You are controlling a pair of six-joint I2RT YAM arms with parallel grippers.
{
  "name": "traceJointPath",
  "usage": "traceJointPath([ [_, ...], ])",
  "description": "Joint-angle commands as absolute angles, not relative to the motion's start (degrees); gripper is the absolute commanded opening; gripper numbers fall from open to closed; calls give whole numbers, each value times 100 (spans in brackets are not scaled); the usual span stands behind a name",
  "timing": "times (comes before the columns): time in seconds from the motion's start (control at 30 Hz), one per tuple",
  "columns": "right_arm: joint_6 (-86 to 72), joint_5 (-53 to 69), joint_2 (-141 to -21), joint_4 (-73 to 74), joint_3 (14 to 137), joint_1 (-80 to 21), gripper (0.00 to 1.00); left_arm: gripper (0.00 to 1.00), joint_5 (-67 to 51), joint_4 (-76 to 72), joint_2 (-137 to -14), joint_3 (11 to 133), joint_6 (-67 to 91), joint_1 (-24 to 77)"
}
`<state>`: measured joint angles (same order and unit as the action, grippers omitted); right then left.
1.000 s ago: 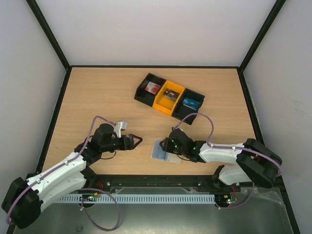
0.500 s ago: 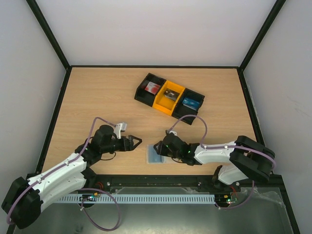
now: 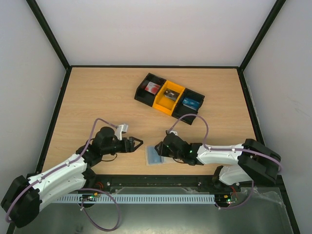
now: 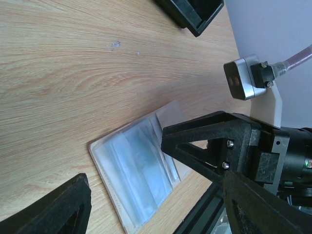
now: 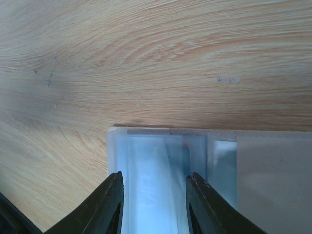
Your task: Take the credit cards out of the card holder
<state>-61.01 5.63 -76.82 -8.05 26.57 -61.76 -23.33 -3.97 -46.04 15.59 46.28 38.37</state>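
The card holder [image 3: 155,157], a translucent pale blue sleeve, lies flat on the table near the front edge. My right gripper [image 3: 159,148] is open just over it. In the right wrist view its fingers [image 5: 111,204] straddle the sleeve's [image 5: 146,156] left part. A tiny red edge [image 5: 185,145] shows through the plastic; the credit cards are otherwise hidden inside. My left gripper [image 3: 138,142] is open and empty, a little left of the sleeve. In the left wrist view the sleeve [image 4: 131,180] lies between its wide-apart fingers [image 4: 63,209], with the right gripper [image 4: 209,141] over its far end.
A black-and-yellow three-compartment tray [image 3: 169,96] with small items stands at the back middle of the table; its corner shows in the left wrist view [image 4: 195,12]. The table's black front rail [image 3: 156,181] runs close below the sleeve.
My right gripper has moved left and the card holder has slid left with it, closer to my left gripper. The left gripper has barely moved.
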Motion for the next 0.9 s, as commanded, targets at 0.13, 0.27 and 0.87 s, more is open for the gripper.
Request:
traceJointPath([
  [0.13,-6036,787,-7522,-812,2286,-6214,34,72,-2500,-1192,-4847,1247,5164,3910],
  [0.27,-6071,821,-7710,-851,2295,-6230,33,71,-2507,-1277,-4923,1247,5185,3961],
  [0.87,-7265,677,-8580,-2527,2026,-6653,2,67,-2312,-1056,-4803,1093,5171,4040],
])
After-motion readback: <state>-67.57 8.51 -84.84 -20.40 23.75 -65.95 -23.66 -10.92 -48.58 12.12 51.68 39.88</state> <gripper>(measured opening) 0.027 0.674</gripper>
